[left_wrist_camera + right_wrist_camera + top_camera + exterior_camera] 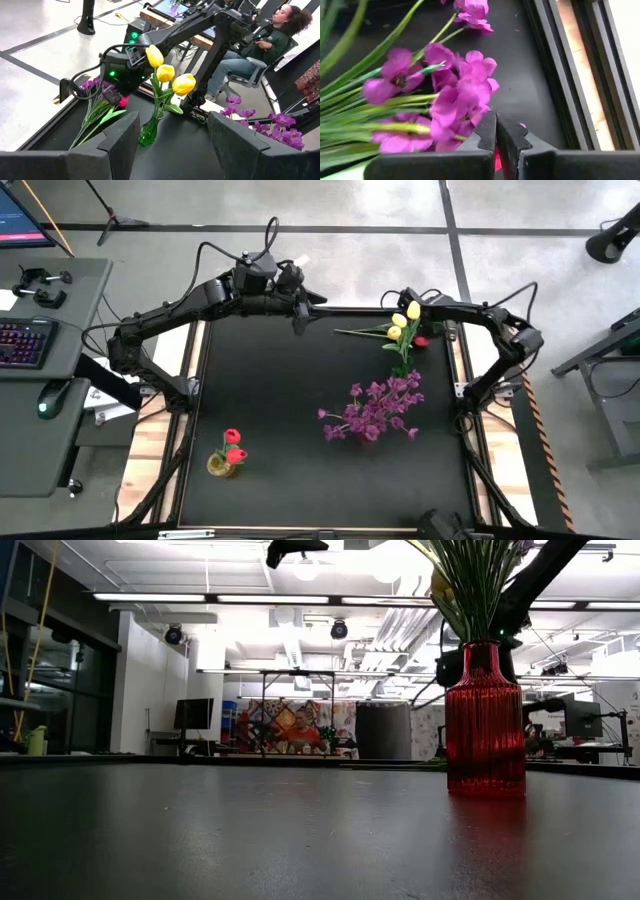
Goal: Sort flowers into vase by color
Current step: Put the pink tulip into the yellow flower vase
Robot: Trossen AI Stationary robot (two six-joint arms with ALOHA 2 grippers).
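Jaws: left gripper (300,320) stands open and empty in the air over the far edge of the table (290,410); right gripper (495,132) is shut, its fingers pressed together low at the far right edge, with purple blossoms just in front of them. Whether it pinches a stem cannot be told.
Near left corner: red tulips (233,445) stand in a small yellowish vase (222,467).
Middle right: purple sprays (375,408) fill a ribbed red vase (485,720).
Far right: yellow tulips (165,70) stand in a green glass vase (148,132).
Loose flowers: purple sprays on green stems (95,107) lie flat on the table beside the green vase, just by the right gripper.
Beyond the table: a person (265,47) sits in a chair.
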